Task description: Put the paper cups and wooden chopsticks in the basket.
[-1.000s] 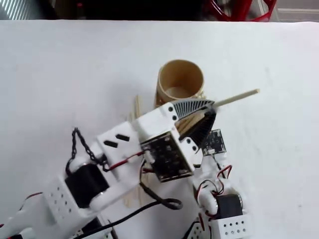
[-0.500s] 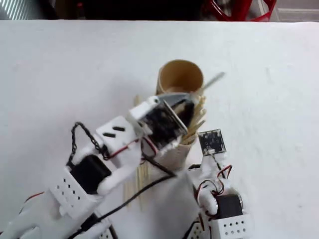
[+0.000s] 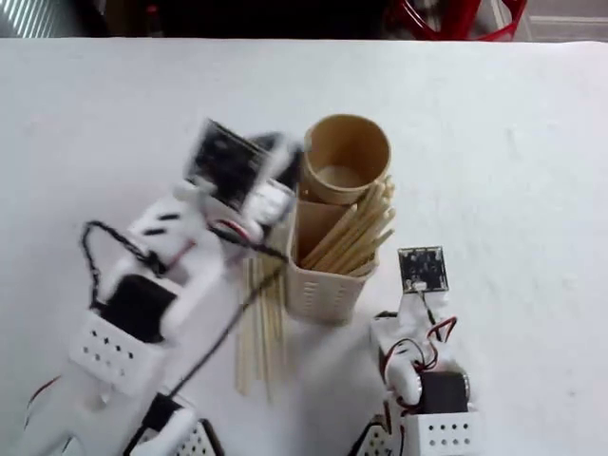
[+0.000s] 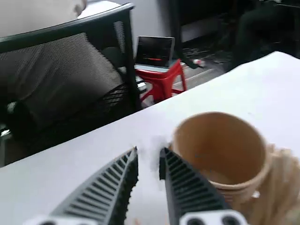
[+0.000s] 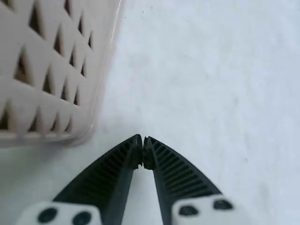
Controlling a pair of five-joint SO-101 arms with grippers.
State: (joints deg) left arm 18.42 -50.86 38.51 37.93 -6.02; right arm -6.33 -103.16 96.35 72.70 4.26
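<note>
**Bench (image 3: 494, 142) seen from above, with both wrist views.** A pale lattice basket (image 3: 323, 285) stands near the middle. A bundle of wooden chopsticks (image 3: 353, 236) leans inside it, tips over the rim. An upright paper cup (image 3: 344, 157) is at the basket's far end, apparently inside it, though its foot is hidden. More loose chopsticks (image 3: 258, 332) lie flat on the bench just beside the basket, touching one another and roughly parallel.

The left gripper (image 4: 147, 161) hangs above the bench next to the cup. Its fingers are parted by a narrow gap and it holds nothing. The right gripper (image 5: 142, 151) sits low beside the basket wall with its fingers pressed together, also empty.

**Handling.** The loose chopsticks are judged light, stiff and smooth. They are likely to roll, or to swing about the grip if pinched near one end. Since they lie flush with the surface, there is little room under them for a fingertip. The best hold is probably across the shaft near mid-length, taking one stick or a few from the outer edge of the pile. The cup is light and thin-walled, so a hard squeeze would likely dent it. If it needs shifting, a gentle pinch over the rim should do.
</note>
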